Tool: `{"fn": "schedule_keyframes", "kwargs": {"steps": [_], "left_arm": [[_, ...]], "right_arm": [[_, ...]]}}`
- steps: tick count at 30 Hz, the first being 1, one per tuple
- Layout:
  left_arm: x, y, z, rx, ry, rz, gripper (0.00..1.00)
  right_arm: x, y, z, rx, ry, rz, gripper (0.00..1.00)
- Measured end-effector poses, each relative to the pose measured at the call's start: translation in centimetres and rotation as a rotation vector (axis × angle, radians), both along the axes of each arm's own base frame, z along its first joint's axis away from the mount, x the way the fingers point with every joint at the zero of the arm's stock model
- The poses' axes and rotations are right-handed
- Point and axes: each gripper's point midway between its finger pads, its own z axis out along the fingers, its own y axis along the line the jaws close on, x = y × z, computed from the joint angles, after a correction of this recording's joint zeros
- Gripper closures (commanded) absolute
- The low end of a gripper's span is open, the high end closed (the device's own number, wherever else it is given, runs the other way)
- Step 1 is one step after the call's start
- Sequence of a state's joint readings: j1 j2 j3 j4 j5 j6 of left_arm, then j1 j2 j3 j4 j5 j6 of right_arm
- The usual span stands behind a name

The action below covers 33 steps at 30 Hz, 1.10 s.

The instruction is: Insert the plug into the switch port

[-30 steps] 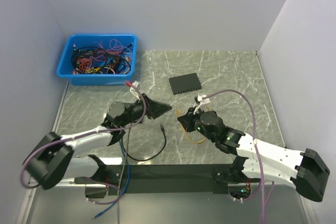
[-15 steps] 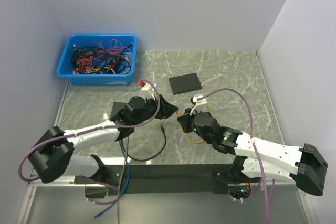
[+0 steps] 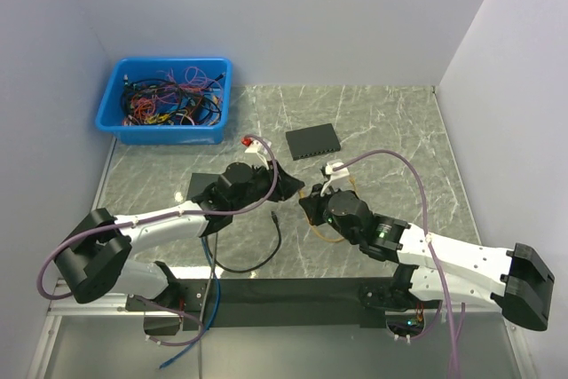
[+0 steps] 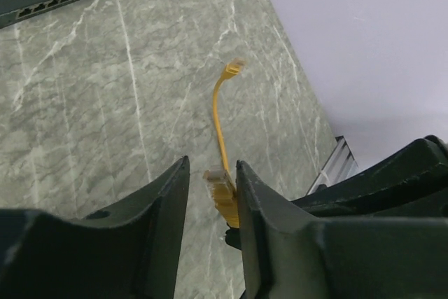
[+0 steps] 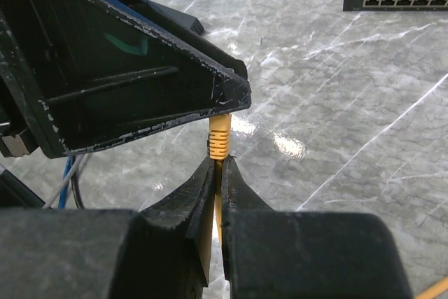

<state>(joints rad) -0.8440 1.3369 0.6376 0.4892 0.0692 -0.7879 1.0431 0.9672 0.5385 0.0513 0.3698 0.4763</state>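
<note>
The right tool pinches the yellow cable just below the plug; left tool spread astride the plug. We centre before closing.

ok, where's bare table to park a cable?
Bare marble right of the network switch, and between it and the blue bin. Crowded mid-table: left gripper and right gripper meet at the yellow patch cable, black cable looped just nearer.
</note>
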Motion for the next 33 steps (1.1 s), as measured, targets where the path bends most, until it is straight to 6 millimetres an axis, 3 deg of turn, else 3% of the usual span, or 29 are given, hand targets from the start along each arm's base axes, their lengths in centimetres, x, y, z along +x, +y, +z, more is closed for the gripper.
{"fn": "schedule_keyframes", "kwargs": {"steps": [2,6,7,10,11,14,19,22,26,33], "left_arm": [[0.0,-0.2,0.4,-0.009,-0.007,-0.004,0.71],[-0.2,-0.6,1.4,-0.039,-0.02,-0.015,0.97],[-0.3,-0.7,1.5,-0.044,-0.021,-0.018,1.0],[-0.4,-0.7,2.0,-0.054,-0.027,-0.023,1.0],[-0.4,-0.7,2.0,-0.057,-0.031,-0.024,1.0],[-0.7,-0.7,2.0,-0.067,-0.04,-0.034,0.99],[-1.4,-0.5,2.4,-0.085,-0.052,-0.059,0.99],[-1.8,-0.5,3.6,-0.113,-0.075,-0.078,0.99],[-3.2,-0.2,6.3,-0.188,-0.138,-0.132,0.99],[-5.3,0.9,10.6,-0.292,-0.241,-0.199,0.99]], "right_arm": [[0.0,-0.1,0.2,0.005,-0.006,0.002,1.0],[-0.1,-0.1,0.4,0.008,-0.009,0.006,1.0],[-0.1,0.0,0.4,0.01,-0.01,0.007,1.0],[-0.2,0.2,0.7,0.026,-0.01,0.014,0.65],[-0.3,0.3,0.9,0.041,-0.009,0.024,0.47],[-1.4,0.5,2.7,0.151,-0.043,0.089,0.33],[-1.9,-1.0,7.2,0.348,-0.131,0.145,0.33],[-1.8,-1.2,9.4,0.42,-0.176,0.189,0.42],[-2.0,-1.0,10.2,0.468,-0.178,0.262,0.54],[-3.6,0.2,10.8,0.514,-0.156,0.401,0.61]]}}
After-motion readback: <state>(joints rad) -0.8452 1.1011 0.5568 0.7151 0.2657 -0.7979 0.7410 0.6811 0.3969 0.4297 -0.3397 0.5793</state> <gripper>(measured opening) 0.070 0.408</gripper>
